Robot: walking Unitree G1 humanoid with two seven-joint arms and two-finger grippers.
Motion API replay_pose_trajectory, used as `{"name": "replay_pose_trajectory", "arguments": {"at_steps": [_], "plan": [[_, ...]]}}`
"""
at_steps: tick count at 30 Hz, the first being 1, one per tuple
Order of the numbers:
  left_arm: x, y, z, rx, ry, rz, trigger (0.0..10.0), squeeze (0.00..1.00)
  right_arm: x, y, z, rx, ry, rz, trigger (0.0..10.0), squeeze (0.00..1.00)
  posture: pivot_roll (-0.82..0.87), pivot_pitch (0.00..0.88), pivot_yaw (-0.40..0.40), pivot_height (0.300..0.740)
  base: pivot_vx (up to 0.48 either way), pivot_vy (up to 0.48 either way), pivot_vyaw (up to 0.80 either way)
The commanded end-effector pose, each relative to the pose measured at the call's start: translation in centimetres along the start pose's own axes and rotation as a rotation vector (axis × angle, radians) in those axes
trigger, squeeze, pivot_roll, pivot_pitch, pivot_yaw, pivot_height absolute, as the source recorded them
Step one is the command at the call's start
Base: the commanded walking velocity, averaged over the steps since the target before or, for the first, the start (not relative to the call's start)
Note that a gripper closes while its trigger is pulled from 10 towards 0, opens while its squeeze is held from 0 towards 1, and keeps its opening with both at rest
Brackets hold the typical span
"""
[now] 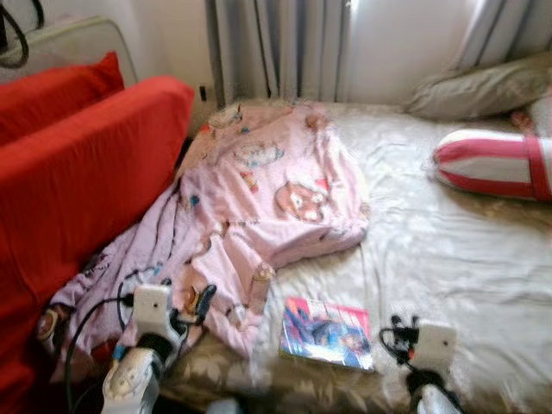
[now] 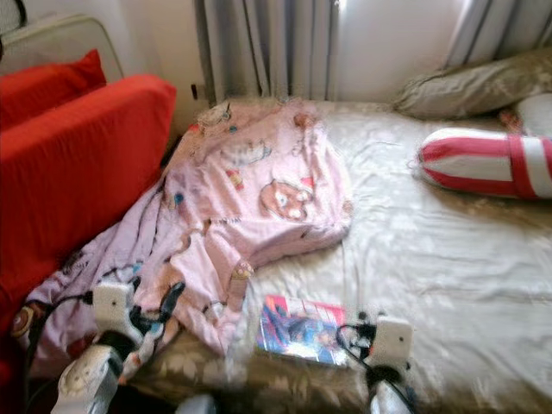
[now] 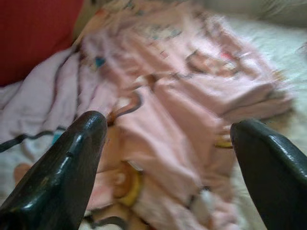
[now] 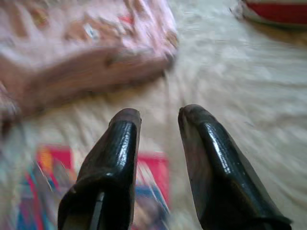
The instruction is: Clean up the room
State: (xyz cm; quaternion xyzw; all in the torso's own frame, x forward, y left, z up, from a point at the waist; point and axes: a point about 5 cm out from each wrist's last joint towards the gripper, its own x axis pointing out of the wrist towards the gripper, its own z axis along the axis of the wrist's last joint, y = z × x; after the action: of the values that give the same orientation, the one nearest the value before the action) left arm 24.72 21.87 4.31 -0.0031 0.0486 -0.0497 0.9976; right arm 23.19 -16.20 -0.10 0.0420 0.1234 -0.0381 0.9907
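A pink blanket (image 1: pixel 267 190) printed with cartoon figures lies rumpled across the left half of a bed (image 1: pixel 448 259) covered in a pale cream sheet, its lower edge trailing off the bed's near corner and down against a red sofa (image 1: pixel 78 190) that stands just beside the bed on the robot's left. A bright pink-and-blue book (image 1: pixel 328 334) lies flat on the sheet near the bed's front edge, just beside the blanket's lower hem and apart from it. The left end effector (image 3: pixel 168 139) hovers over the blanket's lower folds with its two black fingers (image 3: pixel 72 163) spread wide apart, holding nothing. The right end effector (image 4: pixel 158 120) hangs above the sheet at the book's right edge, its fingers (image 4: pixel 115 153) close together with a narrow gap between them and nothing gripped. From the head camera, the left wrist housing (image 1: pixel 151 310) sits low over the blanket near the sofa, and the right wrist housing (image 1: pixel 431 345) sits just to the right of the book. Farther up the bed, a red-and-white striped cushion (image 1: pixel 496 164) rests near the right side, with a beige pillow (image 1: pixel 483 90) behind it against the wall. Grey curtains (image 1: pixel 276 47) hang behind the head of the bed. All views are softly blurred
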Motion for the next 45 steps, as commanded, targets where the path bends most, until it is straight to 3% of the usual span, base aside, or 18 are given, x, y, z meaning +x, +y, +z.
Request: {"name": "replay_pose_trajectory", "arguments": {"at_steps": [1,7,8,9,10,11,16,26,34,35,36,37,38,45], "plan": [[0.7,-0.8,0.5,-0.018,-0.023,-0.022,10.0,0.0,-0.5,-1.5,-0.9,-0.024,0.048,-0.036,10.0,0.0,0.0,0.031,-0.019,0.65,0.364,0.0,0.0],[1.0,-1.1,1.0,-0.04,-0.037,-0.024,10.0,0.0,0.3,-1.9,-1.3,-0.061,0.1,-0.026,10.0,0.0,0.01,0.044,-0.015,0.65,0.0,0.0,0.0],[1.4,-1.3,1.5,-0.047,-0.052,-0.033,10.0,0.0,1.1,-2.1,-1.3,-0.068,0.131,-0.023,10.0,0.0,0.02,0.051,-0.013,0.65,0.0,0.0,0.0],[1.5,-1.4,1.7,-0.048,-0.059,-0.036,10.0,0.0,1.5,-2.2,-1.2,-0.06,0.14,-0.019,10.0,0.35,0.02,0.052,-0.012,0.65,0.0,0.0,0.0],[1.6,-1.4,1.9,-0.048,-0.063,-0.038,10.0,0.0,1.8,-2.3,-1.1,-0.043,0.146,-0.019,10.0,0.85,0.02,0.053,-0.012,0.65,0.0,0.0,0.0],[1.8,-1.4,2.2,-0.047,-0.068,-0.04,10.0,0.0,2.2,-2.5,-1.0,-0.018,0.165,-0.029,10.0,1.0,0.03,0.059,-0.009,0.65,0.0,0.0,0.0],[1.9,-1.6,2.5,-0.048,-0.068,-0.051,10.0,0.0,2.6,-2.8,-2.3,-0.019,0.299,-0.041,10.0,1.0,0.05,0.073,0.011,0.65,0.0,0.0,0.0],[1.1,-1.1,2.5,-0.048,-0.051,-0.036,10.0,0.0,3.3,-3.0,-2.1,0.038,0.332,-0.104,10.0,1.0,0.09,0.118,0.044,0.65,0.0,0.0,0.0],[-0.1,-1.3,2.4,-0.034,-0.022,-0.056,10.0,0.0,3.4,-3.9,-2.1,0.151,0.328,-0.201,10.0,1.0,0.11,0.172,0.074,0.65,0.0,0.0,0.0],[-0.5,-1.1,2.3,-0.03,-0.012,-0.057,10.0,0.0,3.4,-4.0,-2.1,0.2,0.33,-0.225,10.0,0.82,0.12,0.18,0.076,0.65,0.0,0.0,0.0],[-0.6,-1.1,2.3,-0.028,-0.009,-0.057,10.0,0.0,3.4,-4.0,-2.1,0.22,0.331,-0.232,10.0,0.82,0.12,0.182,0.078,0.65,0.0,0.0,0.0],[-0.8,-1.0,2.4,-0.026,-0.007,-0.057,10.0,0.0,3.4,-3.9,-2.1,0.243,0.331,-0.235,10.0,0.27,0.12,0.19,0.082,0.65,0.0,0.0,0.0],[-0.9,-0.9,2.4,-0.024,-0.006,-0.057,10.0,0.0,3.5,-3.8,-2.1,0.26,0.33,-0.235,10.0,0.0,0.12,0.193,0.083,0.65,0.0,0.0,0.0],[-2.5,-0.6,2.8,-0.006,0.015,-0.047,10.0,0.0,4.1,-2.5,-1.6,0.271,0.318,-0.191,10.0,0.0,0.15,0.23,0.094,0.65,0.0,0.0,0.0]]}}
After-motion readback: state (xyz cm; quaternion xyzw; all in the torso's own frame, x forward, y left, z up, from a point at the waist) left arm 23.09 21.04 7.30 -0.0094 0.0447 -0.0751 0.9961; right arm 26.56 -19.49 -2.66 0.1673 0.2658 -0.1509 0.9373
